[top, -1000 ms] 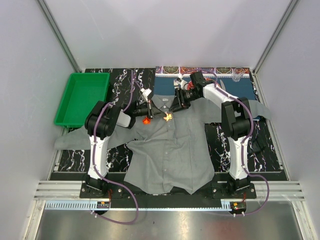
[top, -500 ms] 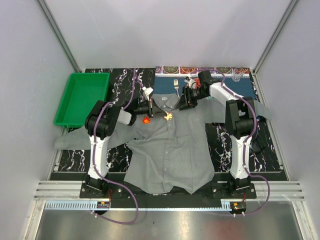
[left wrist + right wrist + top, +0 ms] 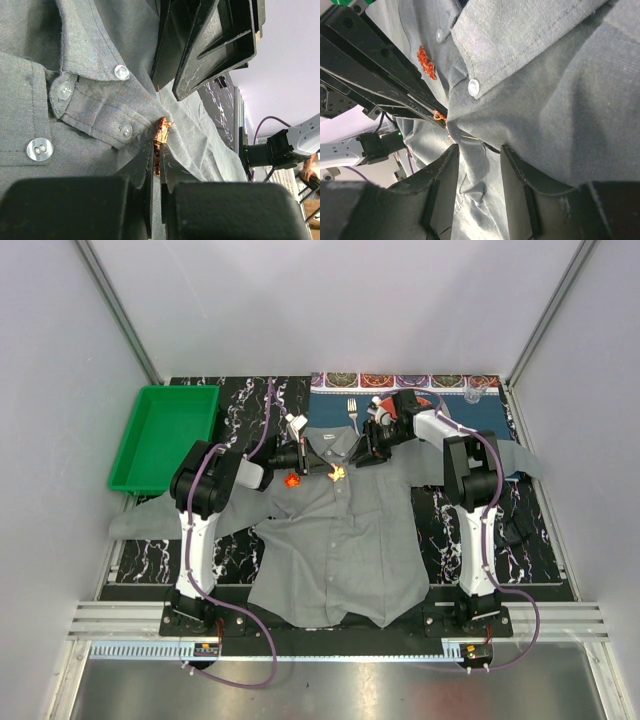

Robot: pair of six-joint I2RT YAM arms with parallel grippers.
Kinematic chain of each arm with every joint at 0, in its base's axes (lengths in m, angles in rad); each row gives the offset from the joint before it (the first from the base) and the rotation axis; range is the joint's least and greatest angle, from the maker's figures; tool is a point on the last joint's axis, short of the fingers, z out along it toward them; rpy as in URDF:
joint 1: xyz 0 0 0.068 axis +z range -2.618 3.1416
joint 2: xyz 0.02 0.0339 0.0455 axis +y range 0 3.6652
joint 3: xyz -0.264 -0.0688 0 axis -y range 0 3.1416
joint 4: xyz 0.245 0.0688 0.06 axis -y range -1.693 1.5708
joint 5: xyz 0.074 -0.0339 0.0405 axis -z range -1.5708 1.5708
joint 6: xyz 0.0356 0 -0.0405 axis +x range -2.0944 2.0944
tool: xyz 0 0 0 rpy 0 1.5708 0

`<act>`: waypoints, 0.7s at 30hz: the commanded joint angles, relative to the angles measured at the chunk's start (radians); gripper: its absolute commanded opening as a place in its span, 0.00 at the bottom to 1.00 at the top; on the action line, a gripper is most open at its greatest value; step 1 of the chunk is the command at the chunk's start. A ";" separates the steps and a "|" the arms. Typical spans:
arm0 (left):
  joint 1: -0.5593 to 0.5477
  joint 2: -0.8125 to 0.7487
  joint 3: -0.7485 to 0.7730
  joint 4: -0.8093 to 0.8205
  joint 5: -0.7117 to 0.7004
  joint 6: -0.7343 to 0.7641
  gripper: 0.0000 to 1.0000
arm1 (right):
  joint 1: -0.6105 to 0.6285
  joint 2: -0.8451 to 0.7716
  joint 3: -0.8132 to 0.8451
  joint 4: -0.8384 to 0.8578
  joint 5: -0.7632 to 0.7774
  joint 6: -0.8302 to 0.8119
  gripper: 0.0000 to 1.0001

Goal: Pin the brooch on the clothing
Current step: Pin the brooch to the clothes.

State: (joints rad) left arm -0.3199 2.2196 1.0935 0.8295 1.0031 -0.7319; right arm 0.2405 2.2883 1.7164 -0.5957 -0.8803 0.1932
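The grey shirt (image 3: 340, 540) lies spread flat, collar at the far side. My left gripper (image 3: 318, 468) is at the placket just below the collar, shut on a small orange-gold brooch (image 3: 337, 474); the left wrist view shows the brooch (image 3: 162, 134) pinched between the fingertips at the placket edge, near a button. My right gripper (image 3: 366, 451) faces it from the right, open, its fingers (image 3: 437, 170) straddling a raised fold of shirt (image 3: 560, 75). A thin gold pin (image 3: 470, 137) pokes from that fold. The brooch (image 3: 439, 116) shows at the left fingers' tip.
A second red-orange ornament (image 3: 292, 480) sits on the shirt left of the placket, also in the right wrist view (image 3: 426, 62). A green tray (image 3: 165, 435) stands at the far left. A fork (image 3: 352, 410) lies on the blue placemat (image 3: 485, 420) behind the collar.
My right arm has swung right and back a little, uncovering the fork, while its gripper stays at the collar. The left gripper and brooch have not moved.
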 commanded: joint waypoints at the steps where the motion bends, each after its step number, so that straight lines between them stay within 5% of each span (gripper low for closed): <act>1: -0.002 -0.012 0.035 0.023 0.005 0.028 0.00 | 0.016 0.007 0.052 0.050 -0.048 0.032 0.44; 21: -0.008 -0.006 0.046 0.013 0.005 0.032 0.00 | 0.022 -0.012 0.018 0.053 -0.114 0.029 0.40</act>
State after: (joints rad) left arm -0.3237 2.2196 1.1011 0.8078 1.0027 -0.7227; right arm 0.2531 2.2921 1.7294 -0.5571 -0.9630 0.2230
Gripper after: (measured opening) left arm 0.043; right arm 0.393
